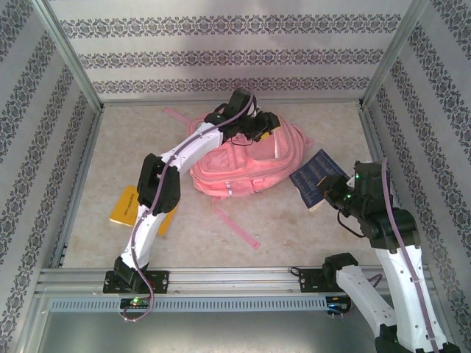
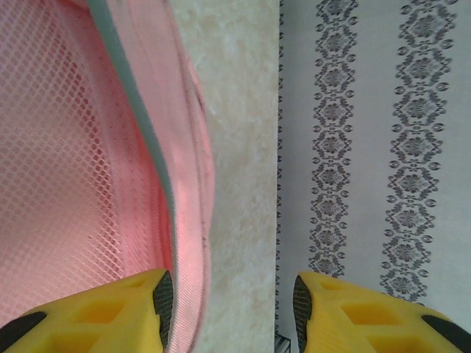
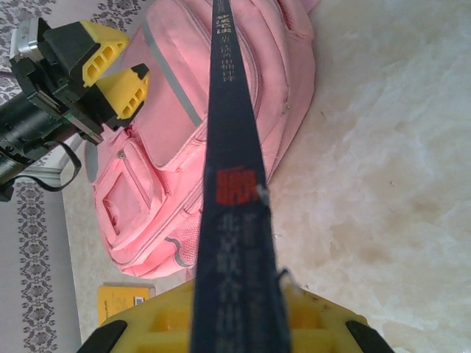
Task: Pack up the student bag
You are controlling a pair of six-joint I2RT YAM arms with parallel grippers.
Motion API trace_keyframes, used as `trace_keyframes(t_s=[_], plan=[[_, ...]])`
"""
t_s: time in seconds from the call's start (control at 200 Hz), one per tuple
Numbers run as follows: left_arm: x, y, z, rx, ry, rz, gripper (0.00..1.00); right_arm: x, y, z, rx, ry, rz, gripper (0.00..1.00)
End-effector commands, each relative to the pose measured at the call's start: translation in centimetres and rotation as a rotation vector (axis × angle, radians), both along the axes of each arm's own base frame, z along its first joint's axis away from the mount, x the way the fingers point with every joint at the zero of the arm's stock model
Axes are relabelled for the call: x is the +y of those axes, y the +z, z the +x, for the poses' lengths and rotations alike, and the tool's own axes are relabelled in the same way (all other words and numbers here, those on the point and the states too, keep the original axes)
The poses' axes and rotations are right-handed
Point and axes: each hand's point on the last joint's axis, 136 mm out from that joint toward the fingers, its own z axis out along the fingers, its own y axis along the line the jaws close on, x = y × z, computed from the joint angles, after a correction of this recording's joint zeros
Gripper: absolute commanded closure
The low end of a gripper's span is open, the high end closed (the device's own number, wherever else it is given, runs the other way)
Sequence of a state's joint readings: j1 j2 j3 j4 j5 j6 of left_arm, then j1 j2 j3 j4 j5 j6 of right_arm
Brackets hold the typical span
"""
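The student bag (image 1: 243, 165), a pink backpack, lies flat in the middle of the table. My left gripper (image 1: 263, 125) reaches over its far end. In the left wrist view the jaws (image 2: 232, 301) stand open: the bag's pink edge (image 2: 188, 220) rests against the left pad, and bare table fills the gap to the right one. My right gripper (image 1: 333, 190) hovers to the right of the bag, shut on a dark blue book (image 1: 315, 176). The book's spine (image 3: 232, 132) rises between the yellow fingers (image 3: 235, 309), pointing at the bag (image 3: 169, 147). The left gripper (image 3: 136, 59) appears beyond.
A yellow book (image 1: 125, 206) lies on the table at the left, partly under the left arm, and its corner (image 3: 125, 300) appears past the bag. Pink straps (image 1: 235, 224) trail from the bag towards the front. Patterned walls (image 1: 221, 59) enclose the table.
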State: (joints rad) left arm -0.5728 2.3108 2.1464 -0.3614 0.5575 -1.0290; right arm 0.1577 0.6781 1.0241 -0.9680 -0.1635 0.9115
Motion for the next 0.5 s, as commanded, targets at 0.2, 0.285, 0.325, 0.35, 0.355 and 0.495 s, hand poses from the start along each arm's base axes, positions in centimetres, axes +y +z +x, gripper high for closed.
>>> trace_keyframes(t_s=[0.2, 0.285, 0.325, 0.35, 0.355, 0.495], plan=[[-2.2, -1.5, -0.3, 0.041, -0.049, -0.003, 0.57, 1.0, -0.2, 0.5, -0.041, 0.044, 0.045, 1.0], [-2.3, -2.2, 0.0, 0.048, -0.049, 0.005, 0.59, 1.0, -0.1, 0.6, -0.046, 0.046, 0.046, 1.0], [-2.4, -2.5, 0.1, 0.053, -0.052, 0.01, 0.63, 1.1, -0.1, 0.6, -0.046, 0.048, 0.046, 1.0], [-2.5, -2.6, 0.2, 0.053, -0.054, 0.014, 0.64, 1.0, -0.1, 0.6, -0.048, 0.047, 0.046, 1.0], [-2.5, -2.7, 0.2, 0.054, -0.055, 0.015, 0.65, 1.0, -0.1, 0.6, -0.047, 0.047, 0.046, 1.0], [-2.4, -3.4, 0.4, 0.057, -0.06, 0.047, 0.77, 1.0, 0.0, 0.7, -0.055, 0.047, 0.045, 1.0]])
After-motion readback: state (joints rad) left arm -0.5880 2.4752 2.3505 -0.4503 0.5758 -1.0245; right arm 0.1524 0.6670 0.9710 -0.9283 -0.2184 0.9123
